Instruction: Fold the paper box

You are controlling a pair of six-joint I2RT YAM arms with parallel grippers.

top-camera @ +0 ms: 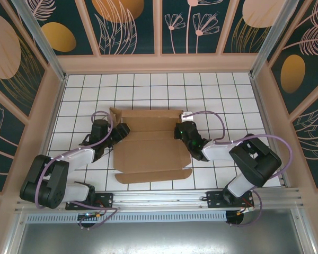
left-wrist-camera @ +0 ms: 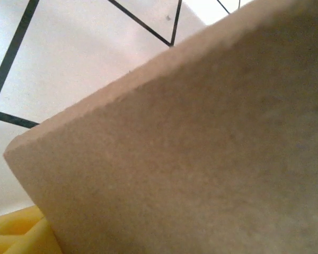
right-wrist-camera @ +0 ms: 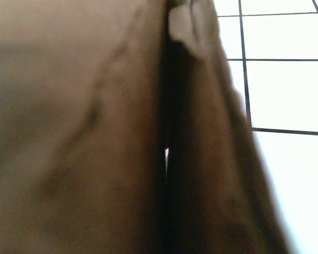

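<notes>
Top external view: the paper box (top-camera: 151,151), plain brown corrugated cardboard, lies partly unfolded at the middle of the white, black-gridded table (top-camera: 228,90). One flap extends toward the near edge, and notched flaps stand along the far side. The left gripper (top-camera: 121,131) meets the box's left edge and the right gripper (top-camera: 180,131) meets its right edge. How far either pair of jaws is parted, and whether they pinch the cardboard, cannot be told.

Left wrist view: a blurred cardboard corner (left-wrist-camera: 201,159) lies over the table (left-wrist-camera: 85,69), with a yellow soft piece (left-wrist-camera: 16,235) at the lower left.

Right wrist view: two cardboard layers (right-wrist-camera: 69,132) stand side by side with a dark gap between them, and the table (right-wrist-camera: 286,95) is visible to the right.
</notes>
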